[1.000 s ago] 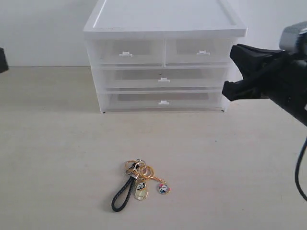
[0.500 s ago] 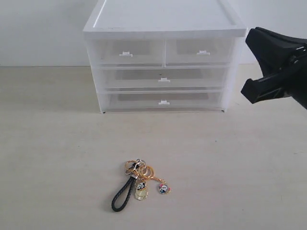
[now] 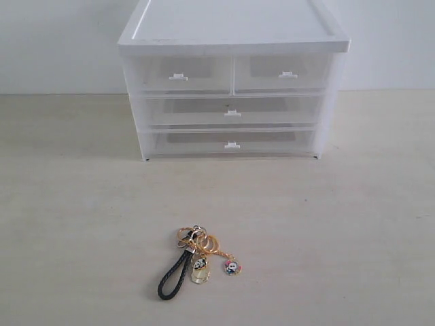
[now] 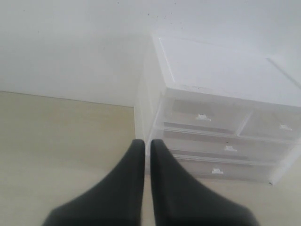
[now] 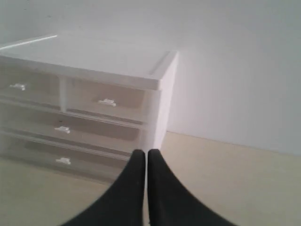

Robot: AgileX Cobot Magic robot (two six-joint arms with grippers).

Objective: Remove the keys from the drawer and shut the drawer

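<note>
Keys, a bunch of gold-coloured rings with a black braided loop strap and small round picture charms [image 3: 197, 261]: flat on the pale wood-look desk [image 3: 340, 238], near the front edge of the exterior view. Strap points toward the camera, charms fan to the right. Out of the drawer, well apart from the unit.

Behind them: white translucent plastic drawer unit [image 3: 231, 41], standing on the desk against the white wall [image 3: 54, 41].
- small half-width translucent white drawer, top left [image 3: 178, 75]: pushed in, flush with its neighbour
- matching right-hand half-width drawer [image 3: 285, 73] and the two full-width drawers [image 3: 231, 112] below: all flush

Left gripper [image 4: 146, 146]: black jaws pressed together, nothing between them, above the desk facing the unit's left front corner.

Right gripper [image 5: 146, 154]: same, jaws pressed together with nothing between them, facing the unit's right front corner.
</note>
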